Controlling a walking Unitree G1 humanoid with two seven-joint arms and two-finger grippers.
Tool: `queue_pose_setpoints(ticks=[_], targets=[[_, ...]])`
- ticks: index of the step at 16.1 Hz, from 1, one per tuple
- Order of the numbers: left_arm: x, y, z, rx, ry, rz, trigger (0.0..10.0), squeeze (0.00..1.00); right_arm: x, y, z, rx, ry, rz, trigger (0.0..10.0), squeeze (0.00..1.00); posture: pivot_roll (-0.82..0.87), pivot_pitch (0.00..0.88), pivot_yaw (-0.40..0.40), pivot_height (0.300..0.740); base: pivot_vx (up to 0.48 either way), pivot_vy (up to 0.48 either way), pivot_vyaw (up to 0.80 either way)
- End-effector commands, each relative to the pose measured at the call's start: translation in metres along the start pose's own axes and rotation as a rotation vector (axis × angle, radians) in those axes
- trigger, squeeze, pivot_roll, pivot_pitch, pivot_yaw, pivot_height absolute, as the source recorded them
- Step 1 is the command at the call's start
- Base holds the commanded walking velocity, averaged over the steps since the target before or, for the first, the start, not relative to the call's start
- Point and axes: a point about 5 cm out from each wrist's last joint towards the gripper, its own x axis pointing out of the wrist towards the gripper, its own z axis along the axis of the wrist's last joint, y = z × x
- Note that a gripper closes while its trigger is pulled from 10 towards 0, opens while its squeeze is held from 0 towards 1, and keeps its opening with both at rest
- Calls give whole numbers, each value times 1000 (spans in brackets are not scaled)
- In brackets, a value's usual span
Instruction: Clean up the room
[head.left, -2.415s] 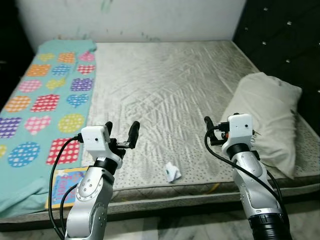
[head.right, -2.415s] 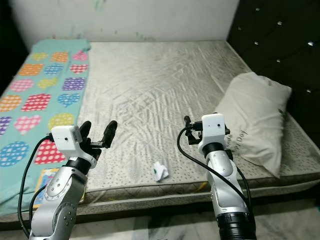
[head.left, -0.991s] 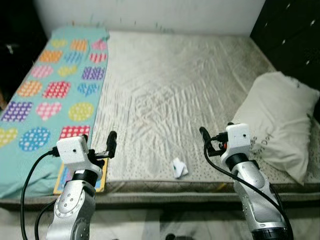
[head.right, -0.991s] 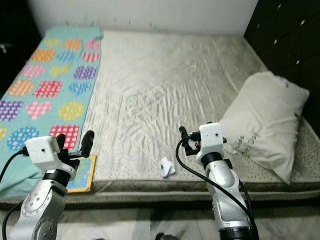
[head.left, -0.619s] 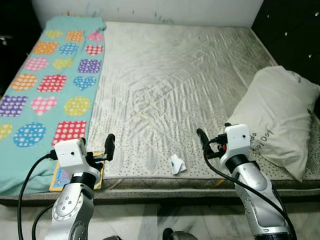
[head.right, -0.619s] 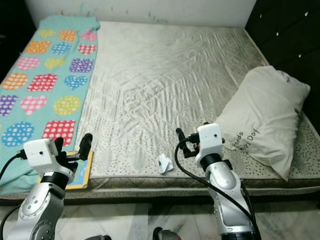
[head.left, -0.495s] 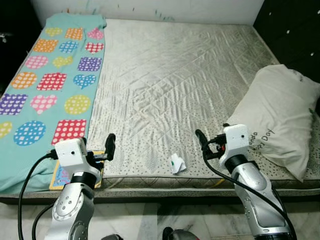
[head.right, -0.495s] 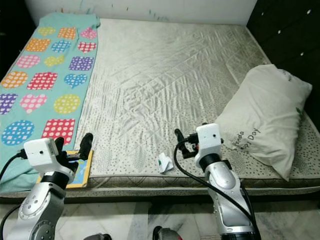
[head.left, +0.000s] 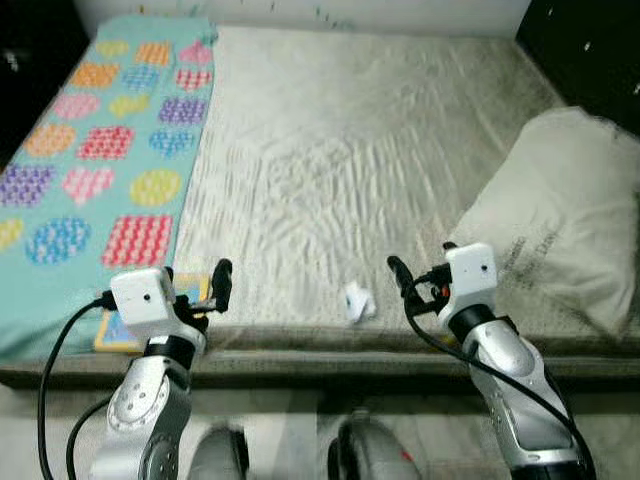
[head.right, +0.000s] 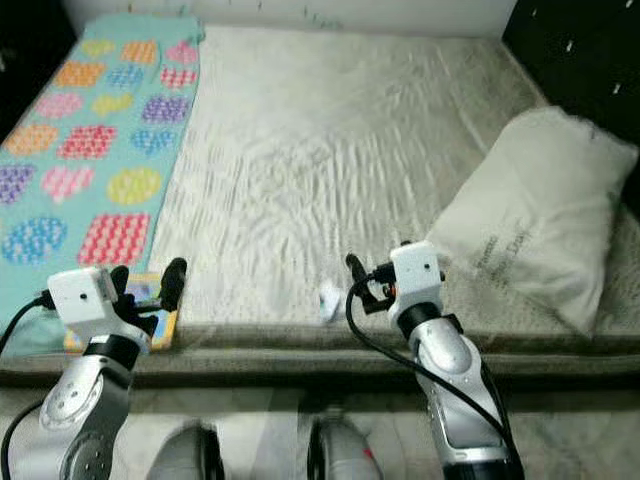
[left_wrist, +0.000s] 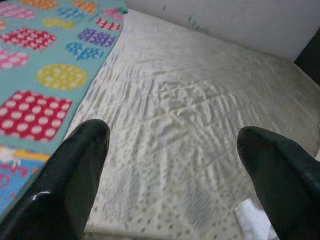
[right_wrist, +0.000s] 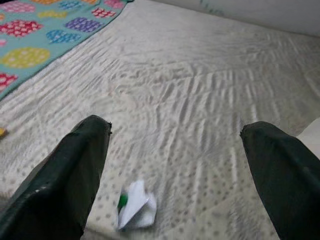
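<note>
Between the earlier pictures and now the head camera has shifted and blurred, so the bed's near edge sits higher in view and the floor shows below it; the things on the mattress (head.left: 330, 150) lie as they did. Close to the near edge, roughly midway along it, rests a small crumpled paper scrap (head.left: 356, 301), white with a touch of green. At the near left corner a colourful book (head.left: 130, 325) lies partly on the teal patterned blanket (head.left: 90, 170), and a pale pillow (head.left: 560, 220) slumps along the right edge. Both arms hover low before the near edge: the right gripper (right_wrist: 175, 150) has its fingers spread wide with the scrap near its line of sight, and the left gripper (left_wrist: 175, 150) is likewise spread wide, holding nothing, near the book. Judging by its look, the scrap should be very light, soft and easily crushed or flicked away, so a gentle pinch across its raised folded middle seems the best hold, likely by the right gripper.
</note>
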Motion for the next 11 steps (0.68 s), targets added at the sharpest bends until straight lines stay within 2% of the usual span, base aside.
queue_pose_setpoints(ticks=[1, 9, 11], targets=[[-1, 2, -3, 10, 17, 18, 10000, 0, -1, 1, -3, 4, 14, 14, 10000, 0, -49, 194, -41, 594, 0, 0, 0], [1, -3, 1, -7, -16, -17, 10000, 0, 4, 0, 0, -12, -3, 25, 10000, 0, -48, 180, -45, 594, 0, 0, 0], [2, -4, 1, -9, -18, -22, 10000, 0, 5, 0, 0, -11, -6, 29, 10000, 0, -48, 175, -44, 569, 0, 0, 0]])
